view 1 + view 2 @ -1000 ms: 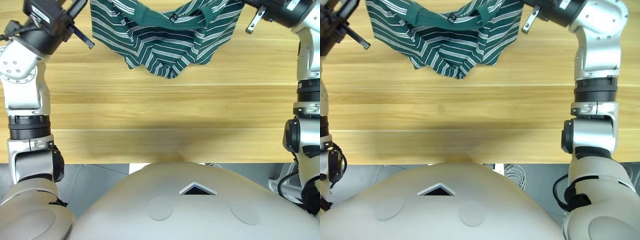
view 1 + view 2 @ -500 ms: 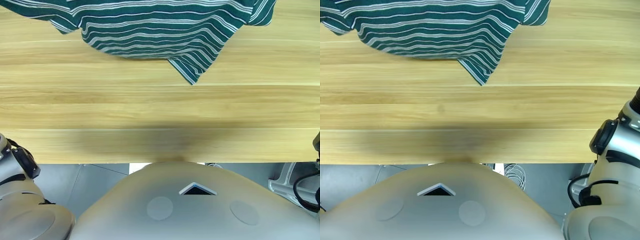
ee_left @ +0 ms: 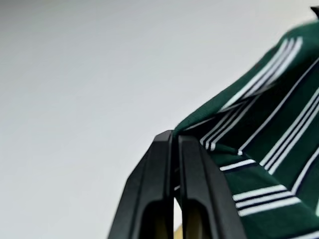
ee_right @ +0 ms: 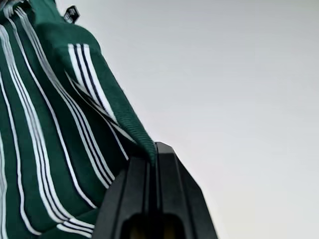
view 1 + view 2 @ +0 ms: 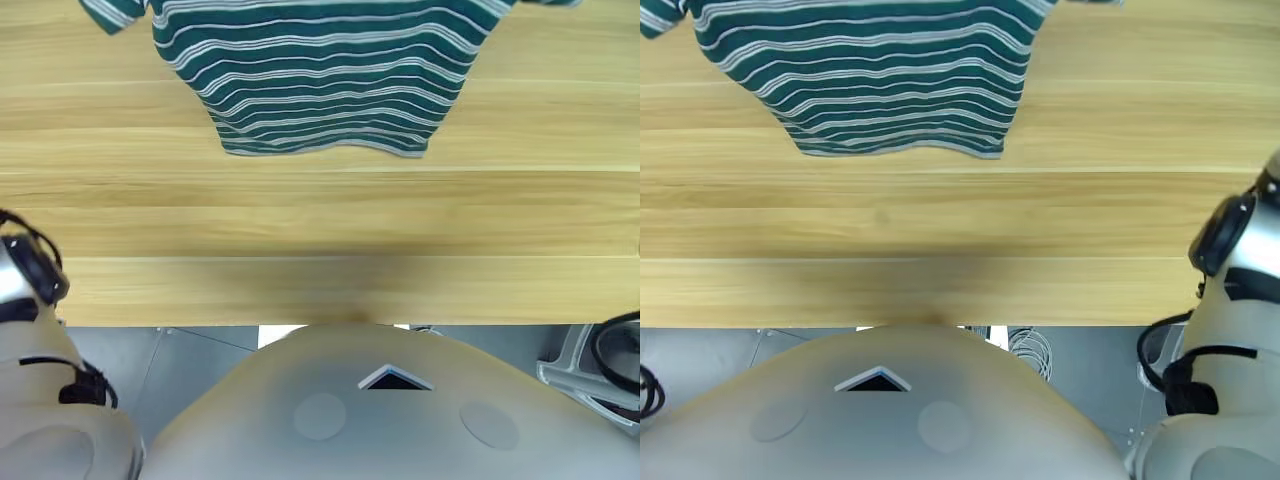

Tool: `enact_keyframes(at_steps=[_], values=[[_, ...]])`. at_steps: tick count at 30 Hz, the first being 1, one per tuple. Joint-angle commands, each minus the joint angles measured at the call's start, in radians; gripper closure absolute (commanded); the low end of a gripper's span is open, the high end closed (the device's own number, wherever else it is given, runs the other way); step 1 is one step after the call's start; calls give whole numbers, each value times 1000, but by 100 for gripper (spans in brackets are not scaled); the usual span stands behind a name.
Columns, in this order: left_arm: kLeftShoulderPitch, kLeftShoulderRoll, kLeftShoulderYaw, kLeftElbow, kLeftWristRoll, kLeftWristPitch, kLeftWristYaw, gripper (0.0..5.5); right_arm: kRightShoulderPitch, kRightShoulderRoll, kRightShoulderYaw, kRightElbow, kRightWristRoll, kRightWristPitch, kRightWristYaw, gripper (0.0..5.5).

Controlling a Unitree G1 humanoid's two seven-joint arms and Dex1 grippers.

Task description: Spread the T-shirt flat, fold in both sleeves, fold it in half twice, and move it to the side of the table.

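T-shirt (image 5: 320,80): green with white stripes, at 12 o'clock on the far half of the table, its straight hem toward 6 o'clock; it looks held up by its top edge, though that edge lies past the frame.
Left gripper (image 3: 174,144): 2 fingers pressed together, pinching a fold of the striped cloth.
Right gripper (image 4: 152,154): 2 fingers likewise closed on a ribbed edge of the cloth.
Handling: light, limp knit; it will sag and swing between the 2 pinch points and crease wherever it lands.
Where to hold: probably best at the shoulders or hem corners, 1 per gripper, pulled apart so the body lies flat.
Table (image 5: 320,220): pale wood planks, smooth, likely letting cloth slide.
Room: plain pale backdrop behind both grippers; grey floor (image 5: 200,350) at 6 o'clock.
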Motion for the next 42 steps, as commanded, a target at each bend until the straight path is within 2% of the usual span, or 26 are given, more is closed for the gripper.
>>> enact_keyframes(at_steps=[1, 4, 10, 14, 19, 25, 28, 32, 35, 38, 42], values=[[-465, -215, -230, 792, 295, -142, 79, 546, -430, 248, 162, 760, -260, -113, -226, 550], [-645, -265, -269, 1050, 387, -166, 227, 546, -583, 320, 171, 960, -325, -144, -415, 550], [-830, -267, -279, 1195, 460, -207, 336, 546, -759, 357, 125, 1063, -352, -186, -538, 550], [-846, -271, -272, 1238, 499, -238, 345, 546, -683, 354, 140, 1099, -409, -206, -517, 550], [-777, -290, -292, 1249, 546, -271, 304, 546, -504, 362, 177, 1113, -486, -233, -449, 550], [-559, -347, -330, 1207, 565, -362, 118, 546, -255, 347, 149, 1107, -488, -288, -328, 550], [-409, -355, -323, 1073, 499, -404, -72, 546, -178, 336, 119, 1097, -468, -313, -282, 550], [-193, -299, -252, 600, 323, -249, -256, 546, -152, 313, 69, 1076, -431, -341, -205, 550], [-48, -235, -173, 230, 204, -65, -287, 546, -135, 290, 41, 1054, -394, -369, -105, 550], [116, -152, -42, -115, 77, 111, -275, 546, -81, 268, 35, 1019, -371, -424, 36, 550], [335, -94, 94, -375, 4, 218, -259, 546, 35, 222, 32, 941, -339, -508, 195, 550]])
